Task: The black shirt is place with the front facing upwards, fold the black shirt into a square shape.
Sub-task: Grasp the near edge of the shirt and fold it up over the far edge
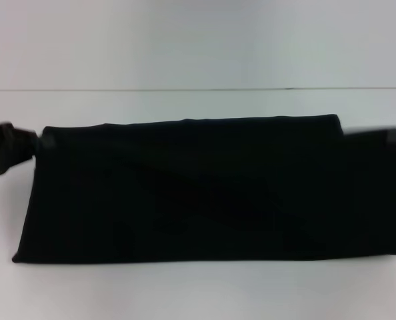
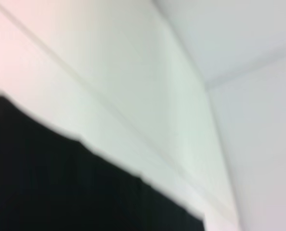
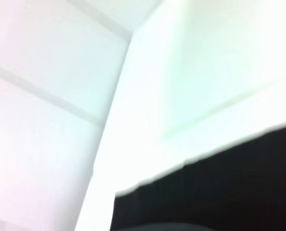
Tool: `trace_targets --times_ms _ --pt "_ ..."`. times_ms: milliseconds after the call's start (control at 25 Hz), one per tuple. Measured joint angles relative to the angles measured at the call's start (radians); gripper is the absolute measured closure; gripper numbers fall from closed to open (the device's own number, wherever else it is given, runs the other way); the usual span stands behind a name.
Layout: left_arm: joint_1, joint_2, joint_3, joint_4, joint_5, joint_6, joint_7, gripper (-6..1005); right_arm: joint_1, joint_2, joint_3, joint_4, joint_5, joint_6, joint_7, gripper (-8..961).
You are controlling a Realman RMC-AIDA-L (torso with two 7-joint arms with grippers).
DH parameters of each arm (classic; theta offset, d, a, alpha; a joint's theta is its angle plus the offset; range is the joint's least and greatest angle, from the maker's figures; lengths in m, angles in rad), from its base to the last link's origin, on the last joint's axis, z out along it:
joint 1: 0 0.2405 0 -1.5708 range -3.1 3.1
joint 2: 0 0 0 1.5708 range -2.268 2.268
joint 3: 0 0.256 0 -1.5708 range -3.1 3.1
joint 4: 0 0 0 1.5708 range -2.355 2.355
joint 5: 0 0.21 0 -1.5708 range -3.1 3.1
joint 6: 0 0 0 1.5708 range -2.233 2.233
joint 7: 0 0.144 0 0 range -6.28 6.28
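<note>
holding: the black shirt [image 1: 205,190] hangs as a wide band stretched between the two arms, its upper edge level from the left gripper [image 1: 43,141] to the right gripper [image 1: 385,137]
where the shirt is: in front of the robot over the white worktop [image 1: 198,293], its lower edge seemingly down at the worktop surface, though whether it rests there or hangs just clear i cannot tell
why it is held so: my guess is that pulling the two upper corners apart keeps the cloth taut and flat, so a fold can be laid over evenly instead of bunching
left fingers: seemingly pinching the upper left corner of the cloth, since the shirt edge runs straight into them and stays up; the tips themselves are a dark smear
right fingers: much the same at the upper right corner, apparently clamped on the cloth, partly cut off by the edge of the head view
stage, as i judge it: already narrowed lengthwise, with the fold into a square not yet made
hidden: no chest lettering and no neck label can be seen, so which face is toward me i cannot say
wrist views: each shows only a dark slab of shirt [image 2: 61,183] against pale surfaces, and neither shows its own fingers
right wrist: dark cloth [image 3: 220,192] fills one corner, nothing more to read
</note>
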Motion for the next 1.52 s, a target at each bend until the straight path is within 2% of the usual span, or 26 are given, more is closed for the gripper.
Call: trace_targets --times_ms 120,280,360,680,800,960,1040,1200,1400,1520 --pt "0.005 -0.014 -0.032 -0.029 -0.051 -0.053 0.024 966 0.008 0.018 -0.003 0.043 0.049 0.110 -0.031 917" --pt "-0.003 -0.040 -0.038 -0.054 -0.100 -0.133 0.059 965 0.039 0.058 0.000 0.059 0.055 0.214 -0.075 918" --pt "-0.017 -0.051 -0.038 -0.054 -0.115 -0.177 0.073 966 0.052 0.072 -0.002 0.059 0.061 0.257 -0.091 918" --pt "-0.089 -0.077 -0.032 -0.054 -0.155 -0.345 0.135 965 0.083 0.086 -0.004 0.062 0.139 0.354 -0.134 917" --pt "-0.114 -0.093 -0.031 -0.055 -0.156 -0.413 0.166 965 0.092 0.102 -0.004 0.073 0.161 0.403 -0.164 917" --pt "-0.140 -0.123 -0.029 -0.057 -0.156 -0.507 0.225 966 0.100 0.150 -0.004 0.078 0.202 0.492 -0.240 917" --pt "-0.148 -0.136 -0.029 -0.058 -0.157 -0.548 0.244 966 0.106 0.166 -0.005 0.078 0.208 0.537 -0.257 917" --pt "-0.159 -0.162 -0.028 -0.059 -0.158 -0.641 0.299 965 0.121 0.194 -0.038 0.079 0.209 0.659 -0.272 918" --pt "-0.177 -0.200 -0.028 -0.059 -0.159 -0.770 0.354 916 0.145 0.222 -0.069 0.101 0.210 0.796 -0.335 918" --pt "-0.192 -0.229 -0.028 -0.067 -0.203 -0.870 0.443 886 0.167 0.236 -0.074 0.125 0.211 0.870 -0.384 876"
